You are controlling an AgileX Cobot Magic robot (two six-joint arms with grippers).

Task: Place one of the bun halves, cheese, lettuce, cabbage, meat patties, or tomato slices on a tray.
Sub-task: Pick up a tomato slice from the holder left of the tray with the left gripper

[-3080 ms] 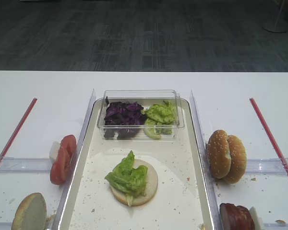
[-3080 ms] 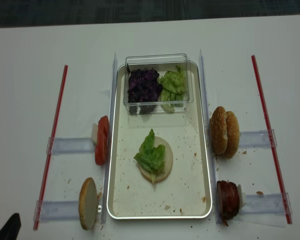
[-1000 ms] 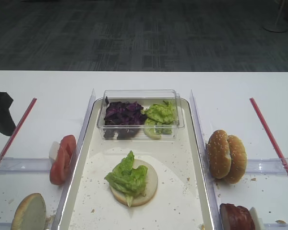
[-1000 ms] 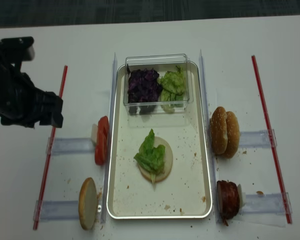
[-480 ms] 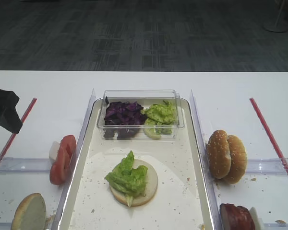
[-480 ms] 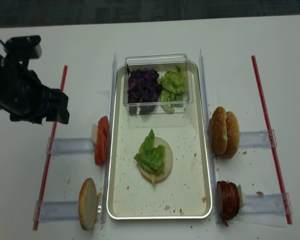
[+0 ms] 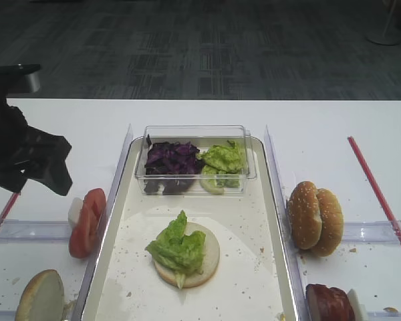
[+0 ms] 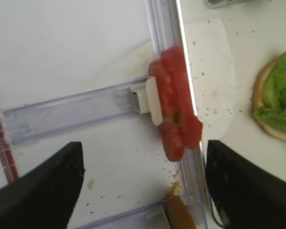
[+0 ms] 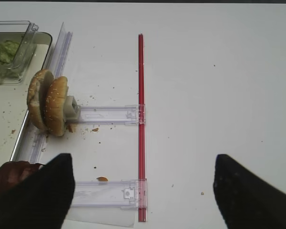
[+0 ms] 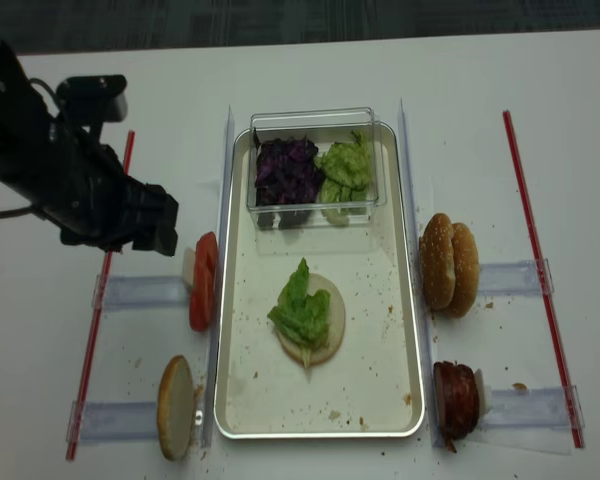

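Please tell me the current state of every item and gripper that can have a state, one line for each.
left gripper: open, empty, above the tomato slices
right gripper: open, empty
tomato slices: standing on edge in their holder, outside the tray
tray: holds a bun half topped with lettuce
clear box: no lid, holding cabbage and green leaves
meat patties: upright in holder
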